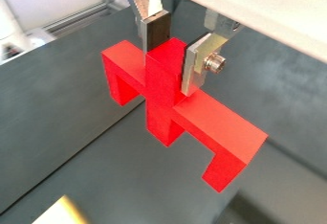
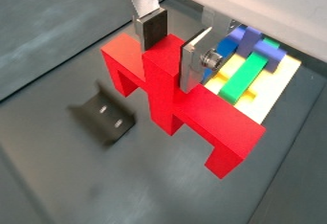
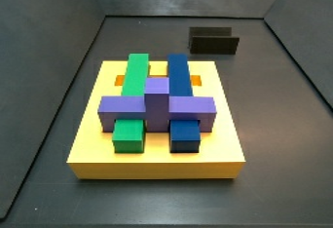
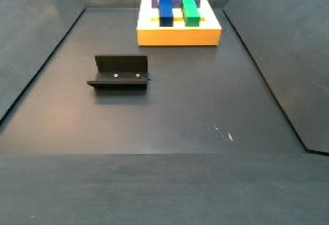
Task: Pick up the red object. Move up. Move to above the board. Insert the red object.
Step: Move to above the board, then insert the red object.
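The two-finger silver gripper [image 1: 177,44] pinches the post of the bright red blocky object [image 1: 173,108] in both wrist views — one dark pad on each side; the piece hangs in the air above the dark floor; in a wrist view the big flat yellow board [image 2: 284,79] with green, blue and purple blocks lies just past it; the dark L-shaped fixture [image 2: 102,115] stands on the floor nearby.

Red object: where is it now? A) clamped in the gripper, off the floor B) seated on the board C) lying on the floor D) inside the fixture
A: in both wrist views the gripper fingers clamp the red object by its central post, with the floor below it.
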Robot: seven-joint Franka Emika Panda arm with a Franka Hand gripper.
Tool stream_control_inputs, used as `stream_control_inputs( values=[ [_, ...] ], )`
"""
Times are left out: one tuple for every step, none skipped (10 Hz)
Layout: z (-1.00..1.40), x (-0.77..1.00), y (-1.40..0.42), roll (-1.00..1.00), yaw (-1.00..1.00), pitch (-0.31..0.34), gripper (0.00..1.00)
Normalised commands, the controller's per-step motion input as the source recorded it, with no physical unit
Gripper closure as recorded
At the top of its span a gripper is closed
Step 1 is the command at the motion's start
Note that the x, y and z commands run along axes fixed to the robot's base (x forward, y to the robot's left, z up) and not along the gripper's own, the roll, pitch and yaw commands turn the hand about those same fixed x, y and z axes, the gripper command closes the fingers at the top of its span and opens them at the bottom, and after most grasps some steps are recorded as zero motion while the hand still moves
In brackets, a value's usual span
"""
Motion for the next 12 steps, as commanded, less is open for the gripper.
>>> stream_control_inputs(
  values=[
    [0.16, 0.15, -1.40, -0.03, 0.01, 0.068, 1.00],
    [0.16, 0.16, -1.40, -0.01, 0.01, 0.073, 1.00],
    [0.16, 0.17, -1.40, 0.00, 0.01, 0.084, 1.00],
    [0.17, 0.19, -1.40, 0.00, 0.01, 0.115, 1.00],
    [0.18, 0.23, -1.40, 0.01, 0.01, 0.147, 1.00],
    [0.18, 0.26, -1.40, 0.01, 0.01, 0.162, 1.00],
    [0.20, 0.30, -1.40, 0.01, 0.01, 0.167, 1.00],
    [0.07, 0.14, -0.46, 0.02, 0.01, 0.168, 1.00],
    [-0.01, 0.00, 0.00, 0.02, 0.00, 0.000, 1.00],
    [-0.03, 0.00, 0.00, 0.03, 0.00, 0.000, 1.00],
    [-0.10, 0.00, 0.00, 0.01, 0.00, 0.000, 1.00],
    [-0.59, 0.02, 0.20, 0.15, 0.02, 0.000, 1.00]
  ],
)
